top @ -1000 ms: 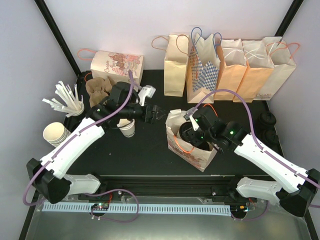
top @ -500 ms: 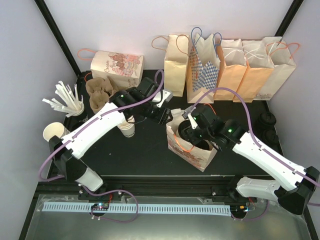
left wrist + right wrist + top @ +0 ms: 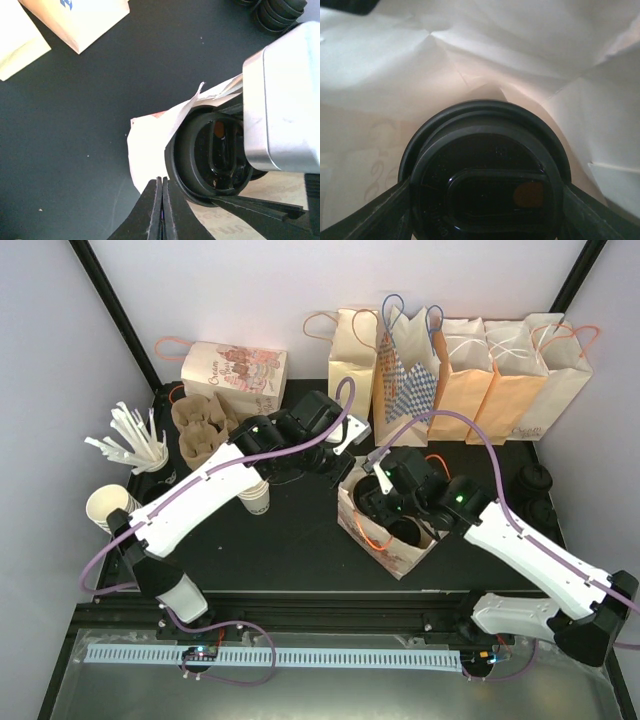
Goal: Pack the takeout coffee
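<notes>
Two coffees (image 3: pixel 485 150) inside open bag (image 3: pixel 147 150), right hand (image 3: pixel 485 207) clamped on one; left hand (image 3: pixel 161 197) at bag rim, fingers together, whether pinching paper unclear.

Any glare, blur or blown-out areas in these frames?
Top view: evenly lit, sharp throughout. Left wrist view: table sharp, but the silver housing close to the lens is bright and soft. Right wrist view: bag paper washed out; coffee cup lid dark, with a glossy highlight.
</notes>
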Tool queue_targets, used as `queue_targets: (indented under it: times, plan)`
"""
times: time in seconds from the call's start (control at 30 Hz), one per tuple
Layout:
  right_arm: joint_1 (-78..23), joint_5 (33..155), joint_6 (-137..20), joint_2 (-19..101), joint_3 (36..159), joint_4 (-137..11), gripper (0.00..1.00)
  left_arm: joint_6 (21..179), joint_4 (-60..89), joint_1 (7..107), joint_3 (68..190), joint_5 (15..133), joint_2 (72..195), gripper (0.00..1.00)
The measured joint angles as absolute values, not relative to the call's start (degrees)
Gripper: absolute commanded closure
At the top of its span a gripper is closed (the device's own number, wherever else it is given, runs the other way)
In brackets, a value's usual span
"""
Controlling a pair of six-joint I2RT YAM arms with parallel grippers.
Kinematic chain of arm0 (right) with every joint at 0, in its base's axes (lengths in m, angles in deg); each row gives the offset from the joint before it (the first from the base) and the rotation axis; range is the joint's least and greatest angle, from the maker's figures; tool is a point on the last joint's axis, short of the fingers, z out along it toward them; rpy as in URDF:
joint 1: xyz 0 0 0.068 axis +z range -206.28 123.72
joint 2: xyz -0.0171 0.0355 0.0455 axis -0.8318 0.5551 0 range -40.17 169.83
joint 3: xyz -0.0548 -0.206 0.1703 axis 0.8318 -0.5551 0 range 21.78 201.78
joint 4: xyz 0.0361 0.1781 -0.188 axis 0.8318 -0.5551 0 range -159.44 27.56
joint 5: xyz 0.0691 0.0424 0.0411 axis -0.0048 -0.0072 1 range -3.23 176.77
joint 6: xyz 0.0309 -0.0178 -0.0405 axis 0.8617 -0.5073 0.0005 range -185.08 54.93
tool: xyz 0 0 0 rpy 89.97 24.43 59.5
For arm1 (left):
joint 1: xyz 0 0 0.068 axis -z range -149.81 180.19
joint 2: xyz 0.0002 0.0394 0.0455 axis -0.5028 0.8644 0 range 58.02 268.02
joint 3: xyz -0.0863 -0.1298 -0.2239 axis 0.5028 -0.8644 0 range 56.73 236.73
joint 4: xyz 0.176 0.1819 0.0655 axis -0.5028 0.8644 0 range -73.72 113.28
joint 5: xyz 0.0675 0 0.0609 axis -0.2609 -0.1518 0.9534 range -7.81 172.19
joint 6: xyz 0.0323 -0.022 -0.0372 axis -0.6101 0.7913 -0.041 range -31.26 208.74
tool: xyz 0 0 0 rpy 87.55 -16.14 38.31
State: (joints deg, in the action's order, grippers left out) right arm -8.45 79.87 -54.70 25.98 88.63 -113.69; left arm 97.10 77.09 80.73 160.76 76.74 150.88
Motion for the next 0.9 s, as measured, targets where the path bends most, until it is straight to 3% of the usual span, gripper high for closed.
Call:
queue_targets:
  times: [0.57, 0.9]
  plan:
    - [5.17, 63.74, -39.21, 25.39, 91.93, -116.16, 0.65, 84.64, 67.76, 86.26, 159.67, 80.28, 145.24, 0.98]
    - [16.36, 48.16, -28.1, 25.37, 88.17, -115.59, 0.65, 80.1, 59.76, 89.67, 148.48, 81.09, 137.28, 0.98]
